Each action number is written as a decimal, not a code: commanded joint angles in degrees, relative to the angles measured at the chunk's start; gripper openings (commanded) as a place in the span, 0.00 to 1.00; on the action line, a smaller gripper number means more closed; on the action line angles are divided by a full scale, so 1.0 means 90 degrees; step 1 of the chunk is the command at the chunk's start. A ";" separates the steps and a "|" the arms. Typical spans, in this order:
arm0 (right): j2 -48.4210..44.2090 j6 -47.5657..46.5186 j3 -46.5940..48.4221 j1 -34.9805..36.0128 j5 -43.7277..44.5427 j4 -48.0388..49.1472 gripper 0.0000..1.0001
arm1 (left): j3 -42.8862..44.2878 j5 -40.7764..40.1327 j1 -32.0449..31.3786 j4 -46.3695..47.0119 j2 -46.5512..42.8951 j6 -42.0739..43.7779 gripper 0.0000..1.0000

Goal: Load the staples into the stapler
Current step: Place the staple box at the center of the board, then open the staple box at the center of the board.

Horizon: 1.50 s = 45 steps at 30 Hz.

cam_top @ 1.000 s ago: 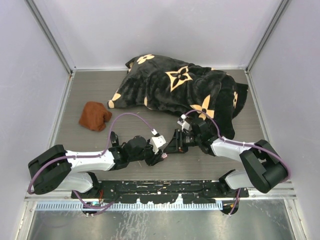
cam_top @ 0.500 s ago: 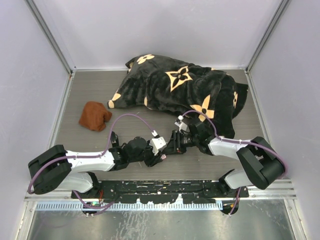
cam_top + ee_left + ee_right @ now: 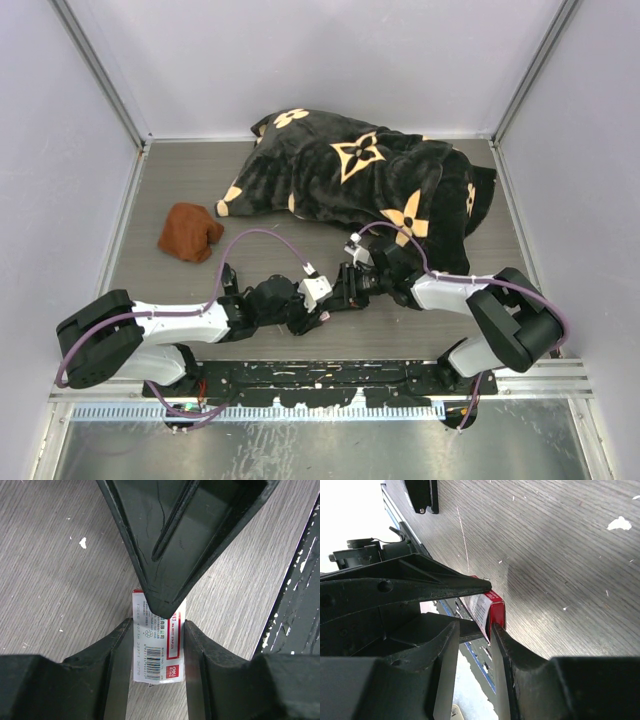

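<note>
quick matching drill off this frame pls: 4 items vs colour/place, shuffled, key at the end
Items
1. staples box
2. cloth
3. blanket
4. table

Descriptions
A. black with tan flowers, at the far side
B. grey wood grain
C. rust brown, lying alone on the left
D. white and red, held in the left gripper

Pairs: 1-D, 2-C, 3-A, 4-B
</note>
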 commanded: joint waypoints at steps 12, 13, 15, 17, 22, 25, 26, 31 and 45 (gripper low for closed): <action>0.0315 -0.0371 0.0420 0.0314 0.0201 -0.0031 0.35 | 0.0379 0.0055 -0.0146 0.0550 0.0459 0.0074 0.36; 0.0296 -0.0410 0.0418 0.0315 0.0275 -0.0105 0.35 | 0.0402 0.0047 -0.0151 0.0529 0.0513 0.0093 0.36; 0.0243 -0.0559 0.0462 0.0309 0.0469 -0.0334 0.36 | 0.0489 0.0029 -0.0173 0.0393 0.0619 0.0132 0.38; 0.0168 -0.0708 0.0487 0.0308 0.0742 -0.0602 0.38 | 0.0566 -0.0038 -0.0196 0.0227 0.0719 0.0191 0.40; -0.0049 -0.0911 0.0485 0.0298 0.1210 -0.1070 0.40 | 0.0666 -0.0248 -0.0206 -0.0134 0.0754 0.0223 0.52; -0.0055 -0.0902 0.0460 0.0305 0.1210 -0.1060 0.41 | 0.0675 -0.0287 -0.0201 -0.0297 0.0685 0.0194 0.61; -0.0033 -0.0906 0.0458 0.0298 0.1209 -0.1055 0.41 | 0.0704 -0.0288 -0.0206 -0.0377 0.0685 0.0182 0.63; 0.0002 -0.0869 0.0381 0.0296 0.1190 -0.0982 0.42 | 0.0669 -0.0387 -0.0204 -0.0602 0.0682 0.0108 0.70; 0.0221 -0.0703 0.0236 0.0295 0.1121 -0.0688 0.36 | 0.0808 -0.0379 -0.0203 -0.0790 0.0905 0.0141 0.53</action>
